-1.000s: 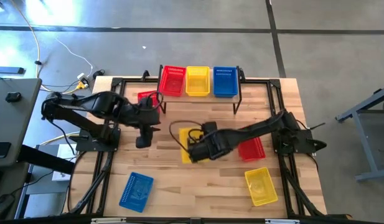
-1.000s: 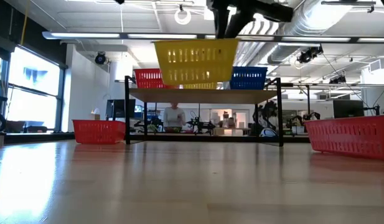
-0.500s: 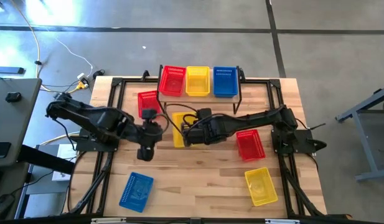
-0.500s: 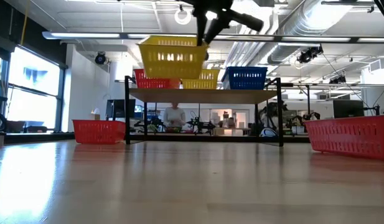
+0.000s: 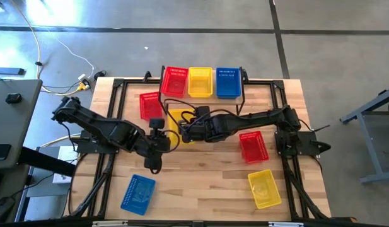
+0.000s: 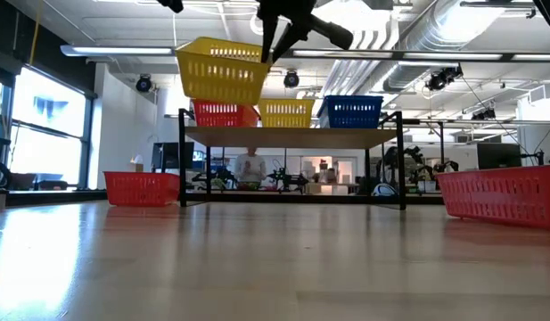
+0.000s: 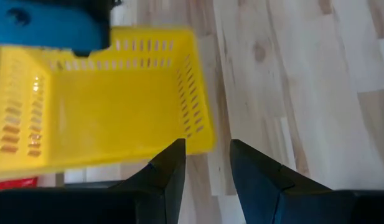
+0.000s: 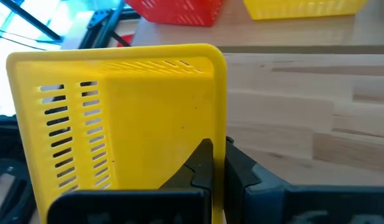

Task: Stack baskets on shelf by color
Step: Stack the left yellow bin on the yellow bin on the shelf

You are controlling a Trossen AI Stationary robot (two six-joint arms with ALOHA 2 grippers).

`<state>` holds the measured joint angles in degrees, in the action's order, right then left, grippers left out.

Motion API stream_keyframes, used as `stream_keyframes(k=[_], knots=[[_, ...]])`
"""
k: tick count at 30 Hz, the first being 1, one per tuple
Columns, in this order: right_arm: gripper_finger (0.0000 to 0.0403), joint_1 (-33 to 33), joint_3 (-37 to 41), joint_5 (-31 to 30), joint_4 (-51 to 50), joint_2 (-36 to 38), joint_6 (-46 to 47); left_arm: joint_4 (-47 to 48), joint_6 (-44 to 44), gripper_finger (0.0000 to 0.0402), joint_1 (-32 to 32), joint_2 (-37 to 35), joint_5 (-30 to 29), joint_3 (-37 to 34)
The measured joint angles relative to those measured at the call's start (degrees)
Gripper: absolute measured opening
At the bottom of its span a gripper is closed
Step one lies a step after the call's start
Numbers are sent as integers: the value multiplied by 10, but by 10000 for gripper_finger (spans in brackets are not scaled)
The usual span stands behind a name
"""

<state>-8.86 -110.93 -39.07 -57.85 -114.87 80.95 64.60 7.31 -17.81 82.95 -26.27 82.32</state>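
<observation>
My right gripper (image 5: 186, 129) is shut on a yellow basket (image 5: 174, 122) and holds it in the air over the middle of the table, before the shelf (image 6: 292, 136). On the shelf stand a red (image 5: 175, 81), a yellow (image 5: 200, 82) and a blue basket (image 5: 227, 82), side by side on their bottoms. My left gripper (image 5: 154, 166) hangs open on the near side of the held basket, touching nothing. Its wrist view shows the yellow basket (image 7: 104, 106) beyond its open fingers. My right gripper (image 8: 218, 163) pinches one side wall of the yellow basket at its rim (image 8: 219, 118), one finger inside and one outside. The fingers come slanting from above and the table's right. The basket (image 6: 223, 71) is lifted clear and tilted, higher than the shelf's board.
A red basket (image 5: 149, 104) sits on the table left of the shelf's front, another red one (image 5: 253, 146) at mid right. A yellow basket (image 5: 265, 188) lies near the right near corner, a blue one (image 5: 138, 192) near the left near corner. Black frame rails run along both table sides.
My right gripper has carried the yellow basket up and toward the far left, closer to the shelf, and the basket has tipped somewhat. My left gripper has moved toward the table's near edge and slightly right.
</observation>
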Motion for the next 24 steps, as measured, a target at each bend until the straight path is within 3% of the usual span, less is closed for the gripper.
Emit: stream_keyframes(k=[24], knots=[[0, -6, 0, -1, 62, 22, -65, 3, 0, 117, -10, 63, -27, 1]])
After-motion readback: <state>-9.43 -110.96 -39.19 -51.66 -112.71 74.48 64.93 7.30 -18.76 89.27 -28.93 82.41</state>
